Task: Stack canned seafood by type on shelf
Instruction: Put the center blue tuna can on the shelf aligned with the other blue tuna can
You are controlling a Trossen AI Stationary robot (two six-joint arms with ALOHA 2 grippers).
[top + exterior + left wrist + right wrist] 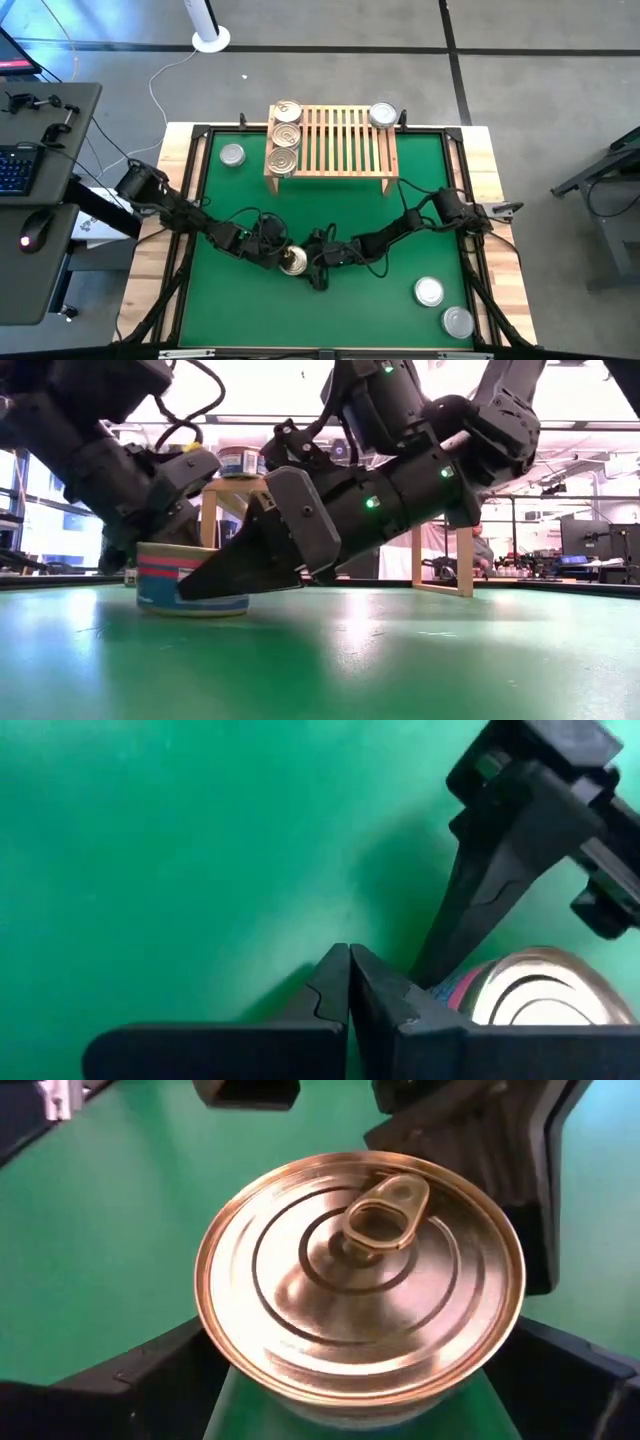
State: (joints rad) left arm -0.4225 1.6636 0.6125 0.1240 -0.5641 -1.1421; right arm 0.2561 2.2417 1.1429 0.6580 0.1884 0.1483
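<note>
A tin with a gold-tan ringed top and pull tab (360,1270) stands on the green mat (330,215), near its front middle (293,262). My right gripper (360,1335) reaches in from the right, one finger on each side of the tin. My left gripper (348,985), shut, sits just left of the same tin (540,990). The light-wood shelf (340,140) at the far edge carries three gold-topped tins along its left end (285,135) and one silver tin (382,115) at its far right corner. My right gripper, open, straddles the gold-topped tin, one finger on either side below the rim. The fingers (240,570) come slanting down from the table's right. The tin stands upright with its base on the mat. My left gripper's shut fingers (415,1010) stand close against the tin's pink-banded wall (458,992) on its left side; whether they touch it, I cannot tell.
Silver-topped tins sit on the mat: one near the shelf's left leg (232,155), two at the near right corner (429,291) (458,321). A black frame borders the mat. Both arms crowd the front middle; open mat lies between them and the shelf.
</note>
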